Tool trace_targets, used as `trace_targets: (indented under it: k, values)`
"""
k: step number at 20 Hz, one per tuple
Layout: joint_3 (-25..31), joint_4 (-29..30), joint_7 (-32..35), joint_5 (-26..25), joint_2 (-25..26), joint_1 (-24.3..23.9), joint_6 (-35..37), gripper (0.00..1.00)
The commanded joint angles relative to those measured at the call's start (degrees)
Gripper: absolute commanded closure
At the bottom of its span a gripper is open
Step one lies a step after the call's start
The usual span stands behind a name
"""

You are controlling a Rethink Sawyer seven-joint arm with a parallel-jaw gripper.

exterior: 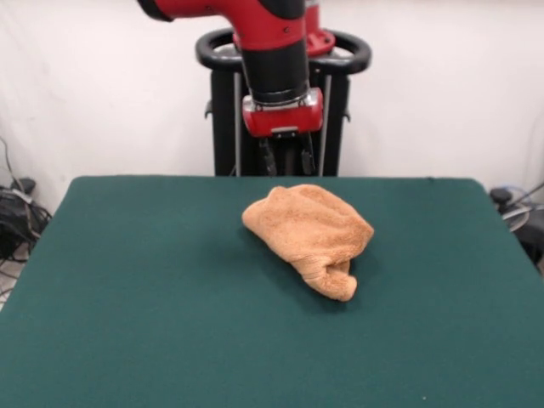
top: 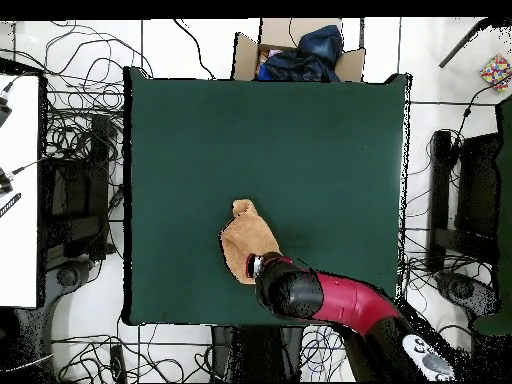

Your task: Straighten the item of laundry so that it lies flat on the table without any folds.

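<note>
The orange-tan towel [exterior: 308,234] lies crumpled in a bunched heap on the dark green table [exterior: 127,297], a little right of centre and towards the robot's side. One folded corner sticks out towards the camera. My gripper [exterior: 287,163] hangs above the towel's far part, with its fingers apart and nothing between them. In the overhead view the towel [top: 246,238] lies near the table's [top: 200,150] bottom edge. The red arm [top: 330,300] covers the towel's lower right part.
The black pedestal [exterior: 340,110] stands behind the table's far edge. A cardboard box with dark cloth [top: 300,52] sits past the table's top edge in the overhead view. Cables [top: 85,140] lie on the floor around it. A white surface [top: 18,190] is at the left.
</note>
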Motion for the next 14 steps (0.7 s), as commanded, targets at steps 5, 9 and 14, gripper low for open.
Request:
trace_targets:
  k: [5, 9, 14]
  values:
    - [-1.4, -6.4, 1.0, -4.2, 3.4, 2.7, 10.5, 0.00]
    - [-5.2, -7.3, 1.7, -6.9, 2.4, 5.1, 15.1, 0.00]
    - [-8.0, -8.5, 3.1, -9.0, 2.8, 6.7, 18.6, 0.00]
